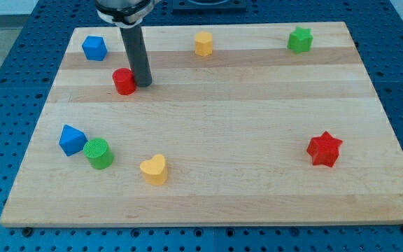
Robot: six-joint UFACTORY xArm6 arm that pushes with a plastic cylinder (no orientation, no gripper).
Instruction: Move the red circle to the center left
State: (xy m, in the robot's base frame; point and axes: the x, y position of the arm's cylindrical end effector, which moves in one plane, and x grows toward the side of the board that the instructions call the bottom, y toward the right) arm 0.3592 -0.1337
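The red circle (124, 81) is a small red cylinder on the wooden board (208, 133), in the upper left part of the view. My tip (143, 84) stands just to the right of the red circle, touching or nearly touching its right side. The dark rod rises from there to the view's top edge.
A blue cube (94, 47) sits at the top left, a yellow hexagon (203, 43) at top centre, a green star (300, 40) at top right. A blue triangular block (71, 139), a green cylinder (99, 153) and a yellow heart (154, 169) lie at lower left. A red star (324, 149) lies at right.
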